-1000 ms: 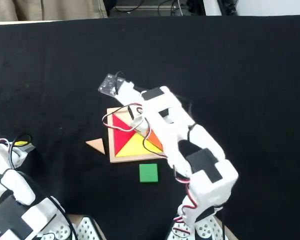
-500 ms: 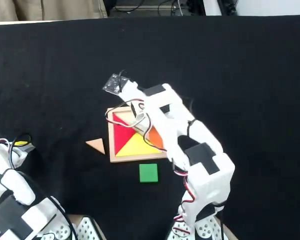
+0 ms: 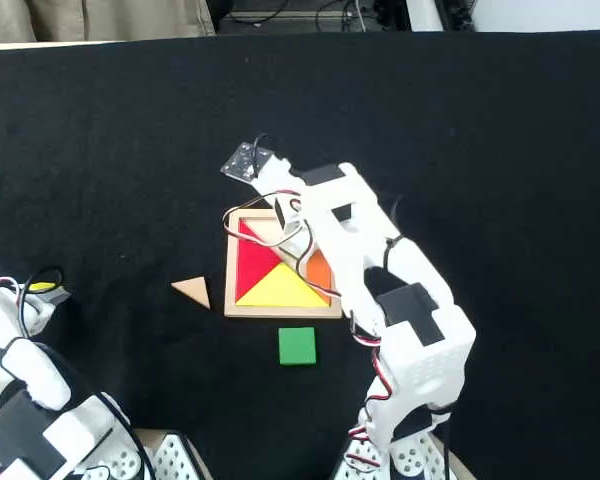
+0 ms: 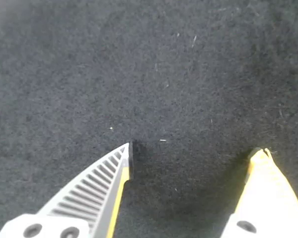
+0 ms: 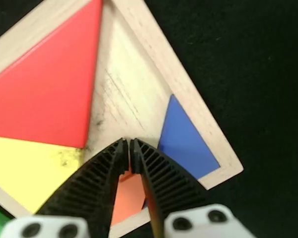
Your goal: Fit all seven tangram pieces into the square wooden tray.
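The table (image 3: 500,150) is draped in black cloth that runs wide on every side of the tray (image 3: 280,313); the right arm (image 3: 380,270) stretches from the near edge across the tray's right half, and the left arm (image 3: 20,380) sits folded at the near left corner, well apart from the pieces; the tray lies flat near the middle of the cloth, its rim showing along the left and near sides; inside it the red triangle (image 3: 252,268) lies against the left rim, the yellow triangle (image 3: 280,292) lies along the near rim with one edge against the red one, and an orange piece (image 3: 320,268) shows beside the arm; in the right wrist view a blue piece (image 5: 181,139) sits against the rim at a corner, and a wedge of bare wood lies between it and the red triangle; the green square (image 3: 297,345) rests on the cloth just beside the near rim, and the tan triangle (image 3: 193,291) lies near the left rim, apart from it; the right gripper (image 5: 128,143) has its jaws closed together with nothing between them, tips over the bare wood at the orange piece's edge, contact not clear; the left gripper (image 4: 193,148) is spread wide over bare cloth, holding nothing.
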`<state>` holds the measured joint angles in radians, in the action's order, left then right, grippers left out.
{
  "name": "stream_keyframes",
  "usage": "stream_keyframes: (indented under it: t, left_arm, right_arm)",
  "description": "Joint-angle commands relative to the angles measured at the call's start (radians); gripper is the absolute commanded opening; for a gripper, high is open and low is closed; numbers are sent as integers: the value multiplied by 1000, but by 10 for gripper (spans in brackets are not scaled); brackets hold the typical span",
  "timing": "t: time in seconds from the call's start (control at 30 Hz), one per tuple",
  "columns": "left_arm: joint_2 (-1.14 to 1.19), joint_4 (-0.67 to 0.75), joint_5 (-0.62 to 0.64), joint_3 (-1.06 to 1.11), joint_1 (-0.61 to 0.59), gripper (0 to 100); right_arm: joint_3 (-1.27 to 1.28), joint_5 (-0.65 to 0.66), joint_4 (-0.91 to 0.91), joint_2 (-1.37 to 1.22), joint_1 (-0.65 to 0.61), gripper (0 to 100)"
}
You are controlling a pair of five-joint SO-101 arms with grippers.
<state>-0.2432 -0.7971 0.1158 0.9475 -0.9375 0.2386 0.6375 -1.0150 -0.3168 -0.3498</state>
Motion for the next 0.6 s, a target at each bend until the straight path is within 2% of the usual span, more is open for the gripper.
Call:
stream_keyframes:
  t: [0.0,0.3,0.57]
  left_arm:
    - [-3,14,3,-18,15,364]
    - [-3,14,3,-19,15,364]
    - [-3,14,3,-19,15,364]
  right_arm:
    - [-58,0,14,50,2,25]
    - [-5,81,-75,53,-77,25]
    - [-47,-43,74,64,-21,25]
